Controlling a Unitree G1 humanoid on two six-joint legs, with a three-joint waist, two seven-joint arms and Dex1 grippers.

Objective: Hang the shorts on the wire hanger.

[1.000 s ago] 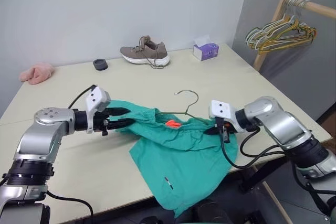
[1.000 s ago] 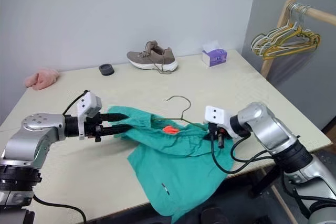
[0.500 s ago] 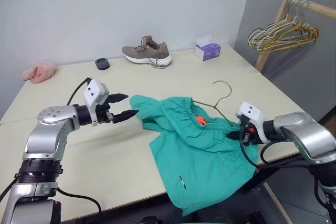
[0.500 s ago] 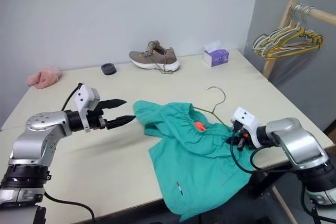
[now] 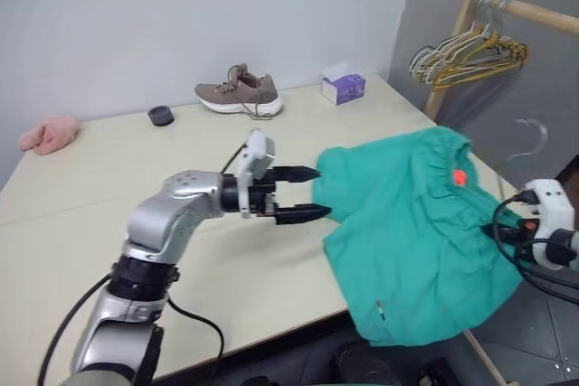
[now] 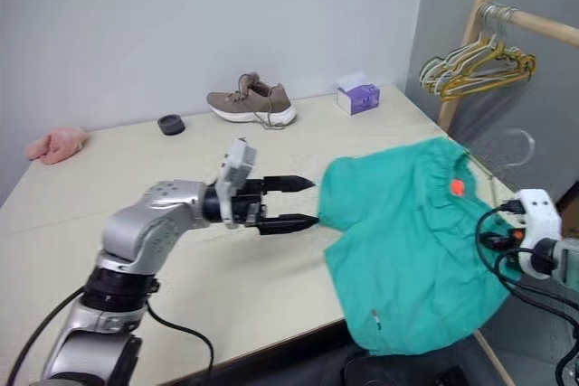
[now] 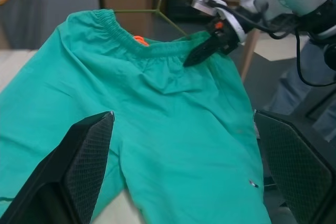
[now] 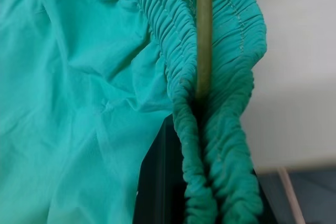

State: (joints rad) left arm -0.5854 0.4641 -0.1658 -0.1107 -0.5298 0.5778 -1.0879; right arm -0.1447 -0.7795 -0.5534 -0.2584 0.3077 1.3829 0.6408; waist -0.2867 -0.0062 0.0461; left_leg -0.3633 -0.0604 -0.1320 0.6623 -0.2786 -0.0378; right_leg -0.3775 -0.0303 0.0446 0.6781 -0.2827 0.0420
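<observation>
L pincer (image 5: pixel 312 193) hangs over the table w/ fingers spread wide, empty, tips just short of the shorts (image 5: pixel 407 223). R pincer (image 7: pixel 193 59) is clamped on the gathered waistband along w/ the wire hanger (image 8: pixel 202 35), whose wire runs inside the elastic; its hook (image 5: pixel 534 136) pokes out past the table's R edge. Shorts lie half on the table (image 5: pixel 99 214), half draped off the front edge, orange tag up. Judged progress: hanger looks threaded into the waist on the R side; far side unclear, and evening it out remains. Around: shoe (image 5: pixel 237 95), tissue box (image 5: pixel 343 88), black cap (image 5: pixel 161 116), pink cloth (image 5: pixel 49 134) along the back; rack of spare hangers (image 5: pixel 463 50) at R. Nothing blocks the L pincer's way.
</observation>
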